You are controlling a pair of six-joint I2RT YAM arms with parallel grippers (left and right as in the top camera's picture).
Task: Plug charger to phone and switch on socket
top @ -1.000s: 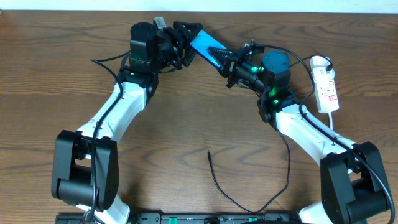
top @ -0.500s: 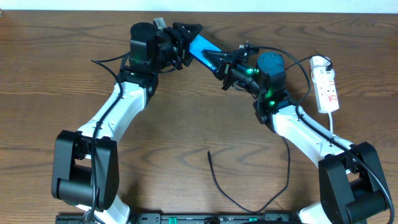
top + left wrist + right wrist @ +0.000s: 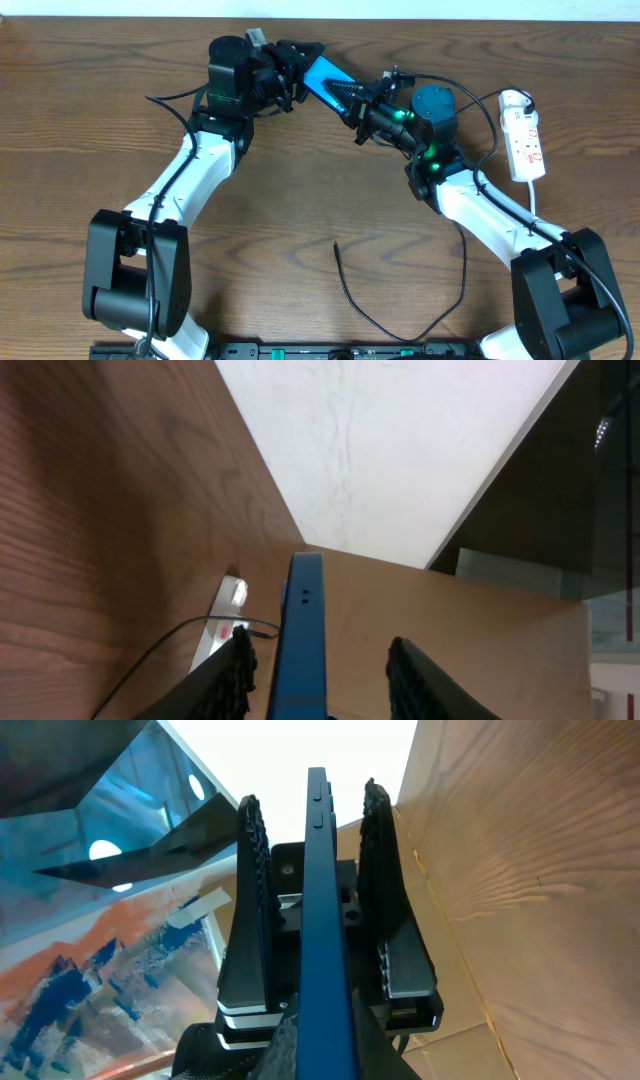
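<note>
Blue-lit phone [image 3: 328,76] at far edge, clamped by right gripper [image 3: 353,102]; hold of left gripper [image 3: 303,58] unclear. Clamp squarely, leaving one end free for charger [image 3: 352,300].

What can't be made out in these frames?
- Whether the left gripper grips the phone: left wrist, bottom edge cuts off the contact.
- Socket switch positions: overhead, too small.
- Far end of the charger: overhead, lost behind the right arm.
- Phone screen text: overhead, too small; wrist views show only its edge.
</note>
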